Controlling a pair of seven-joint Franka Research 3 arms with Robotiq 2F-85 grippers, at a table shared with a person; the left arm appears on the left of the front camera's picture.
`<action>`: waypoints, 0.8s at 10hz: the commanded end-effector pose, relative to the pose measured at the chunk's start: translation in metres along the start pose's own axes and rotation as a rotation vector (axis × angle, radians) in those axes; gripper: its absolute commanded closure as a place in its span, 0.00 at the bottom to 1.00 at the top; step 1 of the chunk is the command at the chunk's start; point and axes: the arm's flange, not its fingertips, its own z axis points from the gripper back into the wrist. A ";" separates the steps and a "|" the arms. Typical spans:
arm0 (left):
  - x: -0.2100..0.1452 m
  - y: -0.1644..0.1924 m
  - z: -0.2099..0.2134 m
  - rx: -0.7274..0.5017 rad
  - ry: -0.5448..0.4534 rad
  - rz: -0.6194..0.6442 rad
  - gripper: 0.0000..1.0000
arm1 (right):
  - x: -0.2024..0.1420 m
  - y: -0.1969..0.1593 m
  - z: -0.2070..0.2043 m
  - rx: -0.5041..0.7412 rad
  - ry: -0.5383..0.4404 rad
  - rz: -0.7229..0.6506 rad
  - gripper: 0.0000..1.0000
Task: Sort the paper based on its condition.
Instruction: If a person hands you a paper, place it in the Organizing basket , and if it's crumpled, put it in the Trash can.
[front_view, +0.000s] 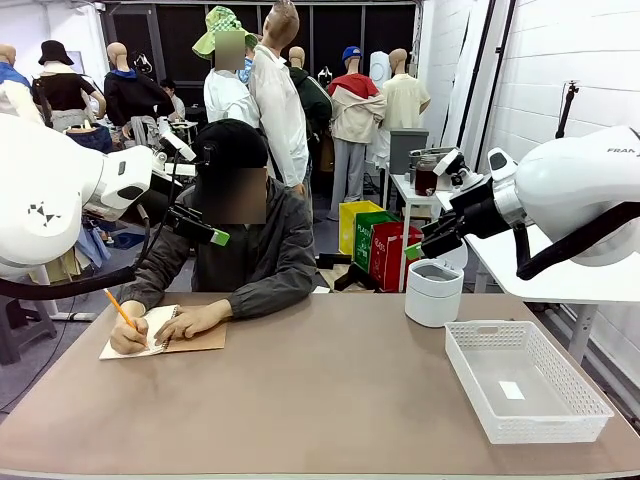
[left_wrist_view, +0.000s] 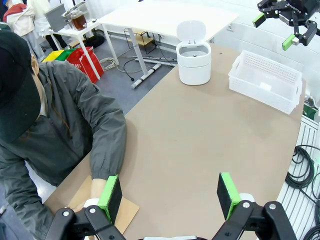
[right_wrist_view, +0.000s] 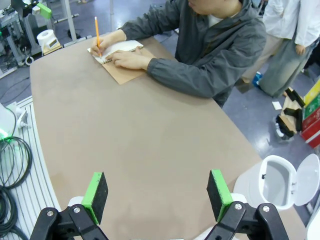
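Observation:
The paper as loose sheets is out of view. At the table's far left a person's hands rest on a spiral notebook (front_view: 195, 341) with a brown cover, seen too in the right wrist view (right_wrist_view: 125, 74). One hand holds an orange pencil (front_view: 120, 308) on its white page. My left gripper (front_view: 207, 232) hangs open above the table's left, near the person's shoulder; in the left wrist view its green pads (left_wrist_view: 111, 195) stand wide apart with nothing between them. My right gripper (front_view: 425, 240) is open above the bin, and the right wrist view shows it (right_wrist_view: 156, 192) empty over bare tabletop.
A white lidded bin (front_view: 434, 292) with its lid up stands at the far right of the table. A white mesh basket (front_view: 468, 385) sits at the near right with a small white slip inside. The brown tabletop (front_view: 320, 390) between notebook and basket is bare.

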 end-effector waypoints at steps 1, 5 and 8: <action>-0.001 0.001 0.000 -0.005 0.001 -0.010 0.00 | -0.001 -0.001 -0.002 0.014 -0.007 -0.005 0.00; -0.001 0.001 0.000 -0.005 0.001 -0.010 0.00 | -0.001 -0.001 -0.002 0.014 -0.007 -0.005 0.00; -0.001 0.001 0.000 -0.005 0.001 -0.010 0.00 | -0.001 -0.001 -0.002 0.014 -0.007 -0.005 0.00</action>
